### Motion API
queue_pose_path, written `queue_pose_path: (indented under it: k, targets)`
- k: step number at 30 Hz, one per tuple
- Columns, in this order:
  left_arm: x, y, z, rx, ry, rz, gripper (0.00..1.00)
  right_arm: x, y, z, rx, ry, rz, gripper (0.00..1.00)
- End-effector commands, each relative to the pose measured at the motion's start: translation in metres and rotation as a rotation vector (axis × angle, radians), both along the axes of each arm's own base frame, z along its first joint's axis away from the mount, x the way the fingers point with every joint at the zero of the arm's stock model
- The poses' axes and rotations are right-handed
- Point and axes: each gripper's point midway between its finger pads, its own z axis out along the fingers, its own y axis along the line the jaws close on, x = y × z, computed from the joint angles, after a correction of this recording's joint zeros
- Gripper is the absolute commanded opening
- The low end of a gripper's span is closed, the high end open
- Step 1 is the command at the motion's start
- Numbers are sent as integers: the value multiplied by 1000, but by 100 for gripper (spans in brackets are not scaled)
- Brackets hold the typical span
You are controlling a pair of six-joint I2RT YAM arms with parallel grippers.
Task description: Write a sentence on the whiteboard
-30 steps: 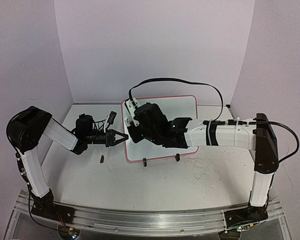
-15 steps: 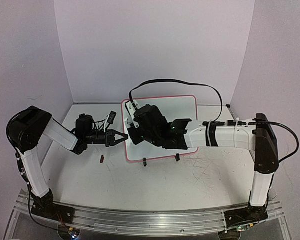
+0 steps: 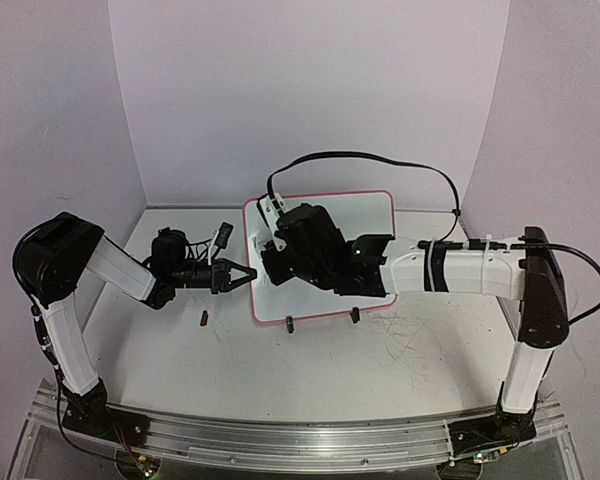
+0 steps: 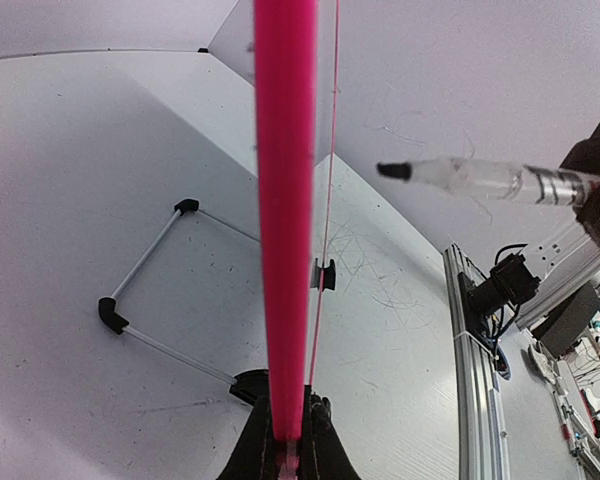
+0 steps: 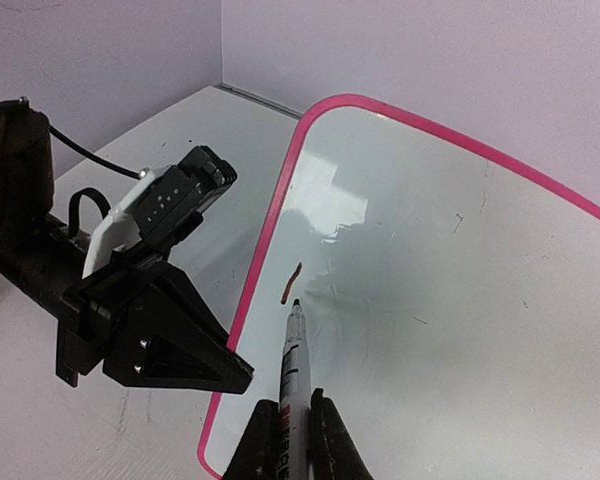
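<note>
1. Tabletop (image 3: pixel 310 370): a scuffed white surface with grey scratches on its right side. A small dark-red piece (image 3: pixel 204 319) lay near the left arm; it was too small to identify and may have been a cap.
2. Left gripper (image 4: pixel 285 432): its fingers were closed on the left pink rim of the whiteboard (image 3: pixel 368 215), steadying it. In the left wrist view the rim ran edge-on straight out from between the fingers.
3. Clip feet (image 3: pixel 290 323): two, black, at the board's near edge, resting on the tabletop.
4. Whiteboard: it sat mid-table between the two arms. Its writing face was almost wholly bare.
5. Right gripper (image 5: pixel 285 428): it was clamped on a marker (image 5: pixel 291 362), with the barrel pointing out between the fingers. The tip was near the board's face close to the left rim. It was not touching; there was a clear gap.
6. Sentence (image 5: pixel 290 283): only one short reddish stroke showed, just beyond the marker tip. No letter was readable.
7. Step in hand, as judged: the very start of writing, with the first letter under way and nearly all of the line yet to be written.
8. Next move, as judged: light, even tip pressure and a steady run rightward away from the rim. The left grip would need to be firm enough that the board neither slid nor rocked on its feet.
</note>
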Motion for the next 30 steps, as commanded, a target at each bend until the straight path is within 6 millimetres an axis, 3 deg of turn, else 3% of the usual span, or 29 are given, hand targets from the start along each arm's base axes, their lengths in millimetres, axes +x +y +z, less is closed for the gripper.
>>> queue_pose_path:
  k: [1,30]
  targets:
    - [4,-1,9,-6,-59,15,0,3,-6,34,83,-41,-28,0]
    - [3,-1,9,-5,-62,18,0,20,2,27,61,-58,-63,0]
